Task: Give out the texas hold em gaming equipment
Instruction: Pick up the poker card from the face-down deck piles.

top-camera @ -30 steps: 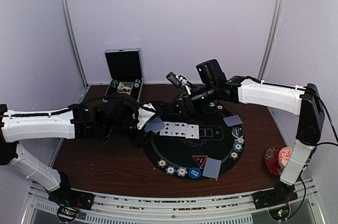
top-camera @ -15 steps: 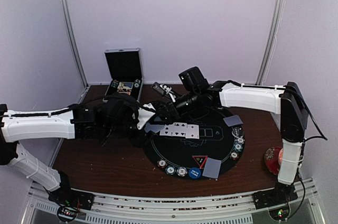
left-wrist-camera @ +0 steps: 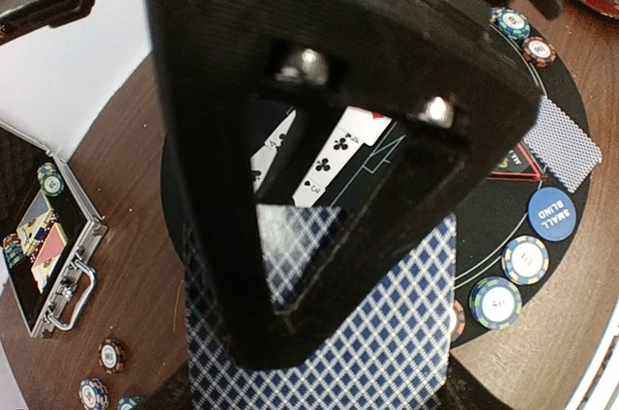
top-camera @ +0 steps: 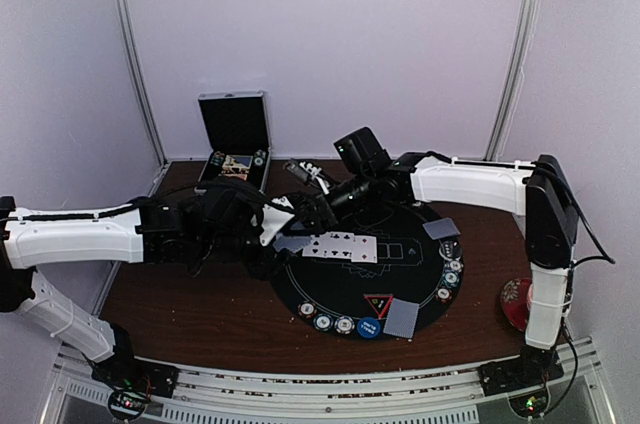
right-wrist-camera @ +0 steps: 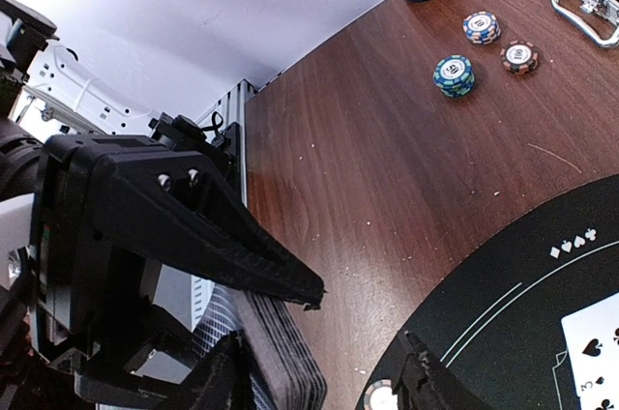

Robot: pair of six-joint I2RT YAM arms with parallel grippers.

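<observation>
The stack of blue-checked playing cards, light, slick and bendy, sits clamped in the left gripper at the round black felt mat's left edge; the right gripper, fingers apart beside it, should probably pinch one card's free edge.

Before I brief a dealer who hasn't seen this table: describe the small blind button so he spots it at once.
Find the round black mat and go to its near edge. The small blind button lies there between a row of striped chips and a face-down card: the only solid blue disc, with white lettering.
</observation>
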